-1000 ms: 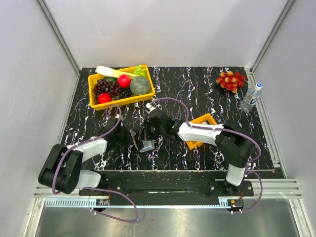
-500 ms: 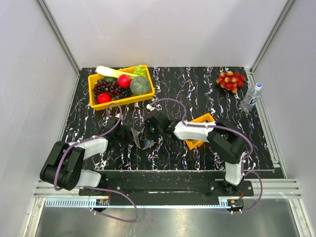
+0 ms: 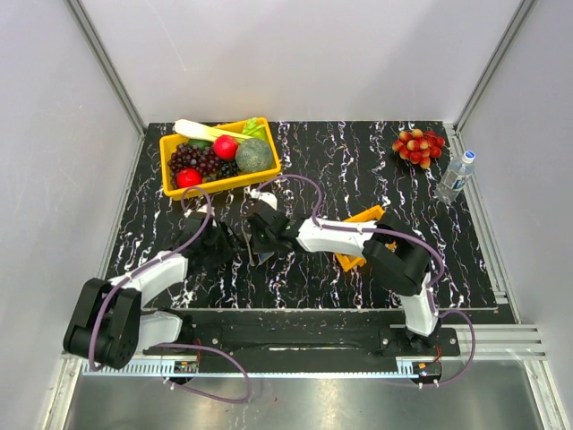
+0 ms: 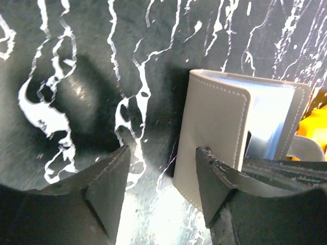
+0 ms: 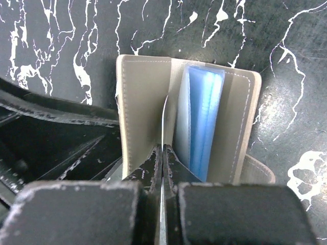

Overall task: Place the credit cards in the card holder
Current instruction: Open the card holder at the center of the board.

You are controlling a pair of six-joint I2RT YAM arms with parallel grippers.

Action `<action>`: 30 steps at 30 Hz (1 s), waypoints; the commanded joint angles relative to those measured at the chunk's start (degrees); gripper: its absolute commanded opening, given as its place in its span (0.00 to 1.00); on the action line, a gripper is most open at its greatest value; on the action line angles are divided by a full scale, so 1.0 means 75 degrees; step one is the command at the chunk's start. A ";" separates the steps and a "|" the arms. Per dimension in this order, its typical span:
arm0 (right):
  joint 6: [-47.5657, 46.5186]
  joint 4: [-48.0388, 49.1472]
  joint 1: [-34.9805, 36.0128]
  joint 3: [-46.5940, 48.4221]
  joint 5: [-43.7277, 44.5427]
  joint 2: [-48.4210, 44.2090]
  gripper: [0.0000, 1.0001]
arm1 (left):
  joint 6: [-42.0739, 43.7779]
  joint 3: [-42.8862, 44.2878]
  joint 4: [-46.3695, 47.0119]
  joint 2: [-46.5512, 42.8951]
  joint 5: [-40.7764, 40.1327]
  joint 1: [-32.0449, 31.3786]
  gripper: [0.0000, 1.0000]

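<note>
The black bench (image 3: 358,161) with white streaks is seen across the middle of the top view. A yellow bin (image 3: 164,161) full of fruit and vegetables is set at its upper left. A small orange tray (image 3: 367,216) is placed just right of the middle. The card holder (image 5: 143,102) is found at the middle of the bench, well apart from the bin. It is propped open, and its blue-grey pockets can be seen. The left tool (image 4: 162,153) is opened about half way. Nothing is gripped between its fingers, and the card holder is seen just beside one finger. The right tool (image 5: 162,150) is pressed shut on a thin credit card (image 5: 164,117), seen edge-on. The card is set between the grey flap and the blue pockets.
</note>
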 commanded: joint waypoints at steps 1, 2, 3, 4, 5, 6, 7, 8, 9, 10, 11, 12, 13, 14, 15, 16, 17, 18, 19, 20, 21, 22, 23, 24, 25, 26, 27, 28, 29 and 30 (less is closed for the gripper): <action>-0.0092 -0.0576 0.0298 0.0019 0.0178 0.0481 0.00 | 0.0122 -0.0025 -0.1122 -0.0670 -0.0401 0.0063 0.60; -0.0103 -0.0576 0.0298 0.0008 0.0167 0.0493 0.00 | 0.0098 -0.0095 -0.1076 -0.0800 -0.0355 0.0075 0.61; -0.0115 -0.0576 0.0286 0.0007 0.0143 0.0481 0.00 | 0.0051 -0.0119 -0.1064 -0.0952 -0.0343 0.0086 0.61; -0.0138 -0.0576 0.0298 0.0031 0.0132 0.0504 0.00 | -0.0007 -0.0177 -0.1041 -0.1069 -0.0378 0.0086 0.61; -0.0150 -0.0576 0.0298 0.0031 0.0097 0.0516 0.00 | -0.0089 -0.0259 -0.0994 -0.1175 -0.0389 0.0086 0.62; -0.0138 -0.0564 0.0298 0.0019 0.0085 0.0516 0.00 | -0.0182 -0.0306 -0.0970 -0.1315 -0.0390 0.0086 0.62; -0.0150 -0.0564 0.0298 0.0019 0.0085 0.0516 0.00 | -0.0288 -0.0376 -0.0935 -0.1468 -0.0390 0.0086 0.62; -0.0162 -0.0576 0.0298 0.0019 0.0073 0.0516 0.00 | -0.0393 -0.0446 -0.0923 -0.1678 -0.0413 0.0086 0.62; -0.0150 -0.0576 0.0286 0.0019 0.0084 0.0516 0.00 | -0.0464 -0.0505 -0.1016 -0.1924 -0.0541 0.0098 0.63; -0.0150 -0.0576 0.0286 0.0019 0.0085 0.0516 0.00 | -0.0546 -0.0564 -0.1133 -0.2274 -0.0681 0.0098 0.64; -0.0162 -0.0576 0.0286 0.0031 0.0073 0.0516 0.00 | -0.0593 -0.0599 -0.1169 -0.2579 -0.0729 0.0098 0.66; -0.0162 -0.0564 0.0286 0.0042 0.0050 0.0516 0.00 | -0.0663 -0.0657 -0.1181 -0.2838 -0.0776 0.0098 0.70; -0.0173 -0.0564 0.0286 0.0043 0.0038 0.0516 0.00 | -0.0699 -0.0635 -0.1251 -0.2991 -0.0776 0.0098 0.71; -0.0185 -0.0564 0.0286 0.0043 0.0026 0.0528 0.00 | -0.0699 -0.0600 -0.1286 -0.3143 -0.0753 0.0110 0.70; -0.0174 -0.0564 0.0286 0.0043 0.0026 0.0528 0.00 | -0.0711 -0.0611 -0.1275 -0.3214 -0.0695 0.0098 0.71; -0.0162 -0.0553 0.0286 0.0043 0.0014 0.0516 0.00 | -0.0734 -0.0599 -0.1286 -0.3273 -0.0694 0.0098 0.71; -0.0162 -0.0552 0.0286 0.0043 0.0014 0.0528 0.00 | -0.0746 -0.0599 -0.1298 -0.3309 -0.0694 0.0098 0.71; -0.0173 -0.0552 0.0286 0.0043 0.0014 0.0505 0.00 | -0.0757 -0.0623 -0.1229 -0.3321 -0.0671 0.0098 0.72; -0.0173 -0.0552 0.0286 0.0043 0.0014 0.0516 0.00 | -0.0758 -0.0623 -0.1181 -0.3286 -0.0636 0.0098 0.73; -0.0173 -0.0552 0.0286 0.0043 0.0014 0.0504 0.00 | -0.0734 -0.0576 -0.1239 -0.3262 -0.0612 0.0098 0.73; -0.0185 -0.0529 0.0286 0.0043 0.0026 0.0481 0.00 | -0.0734 -0.0587 -0.1251 -0.3250 -0.0577 0.0098 0.73; -0.0162 -0.0552 0.0286 0.0019 0.0038 0.0481 0.00 | -0.0746 -0.0611 -0.1228 -0.3239 -0.0577 0.0098 0.73; -0.0173 -0.0541 0.0286 0.0031 0.0038 0.0481 0.00 | -0.0723 -0.0588 -0.1297 -0.3181 -0.0647 0.0098 0.73; -0.0162 -0.0541 0.0286 0.0031 0.0038 0.0481 0.00 | -0.0688 -0.0553 -0.1426 -0.3076 -0.0717 0.0098 0.73; -0.0162 -0.0541 0.0274 0.0031 0.0038 0.0469 0.00 | -0.0606 -0.0483 -0.1578 -0.2970 -0.0799 0.0098 0.73; -0.0150 -0.0541 0.0274 0.0019 0.0038 0.0458 0.00 | -0.0559 -0.0471 -0.1777 -0.2865 -0.0916 0.0098 0.73; -0.0150 -0.0541 0.0274 0.0019 0.0038 0.0457 0.00 | -0.0524 -0.0470 -0.1860 -0.2806 -0.1045 0.0098 0.73; -0.0150 -0.0541 0.0263 0.0019 0.0003 0.0469 0.00 | -0.0488 -0.0482 -0.2012 -0.2770 -0.1185 0.0098 0.73; -0.0138 -0.0529 0.0251 0.0019 0.0014 0.0469 0.00 | -0.0453 -0.0505 -0.2083 -0.2758 -0.1302 0.0098 0.73; -0.0115 -0.0541 0.0251 0.0008 0.0003 0.0458 0.00 | -0.0441 -0.0552 -0.2095 -0.2758 -0.1362 0.0098 0.73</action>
